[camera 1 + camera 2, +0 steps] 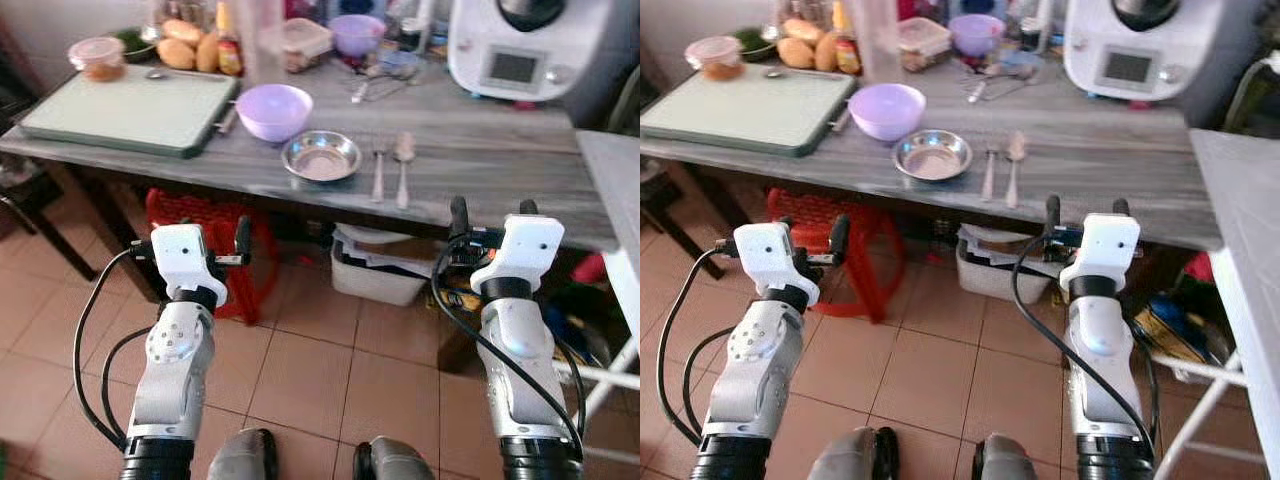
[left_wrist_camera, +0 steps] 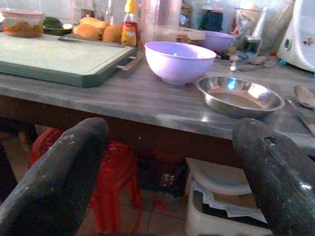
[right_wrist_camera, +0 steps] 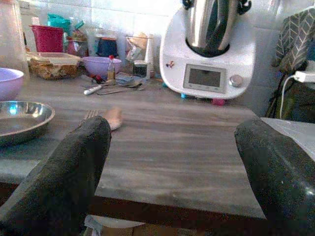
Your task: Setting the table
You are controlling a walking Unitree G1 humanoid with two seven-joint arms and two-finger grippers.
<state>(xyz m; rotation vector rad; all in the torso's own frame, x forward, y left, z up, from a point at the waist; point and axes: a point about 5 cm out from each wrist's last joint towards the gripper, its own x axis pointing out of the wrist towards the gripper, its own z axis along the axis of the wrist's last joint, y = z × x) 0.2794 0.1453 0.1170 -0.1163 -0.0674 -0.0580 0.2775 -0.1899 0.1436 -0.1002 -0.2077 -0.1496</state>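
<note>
Hovering short of the table, both wide open — right claw nearer the fork and spoon, lying lengthwise straight ahead; left claw facing the lilac bowl

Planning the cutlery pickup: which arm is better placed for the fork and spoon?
Right. The open right gripper is nearer the metal fork and spoon; the left gripper sits further left.

A lilac bowl and silvery metal dish on grey-streaked table, red stool beneath.
</note>
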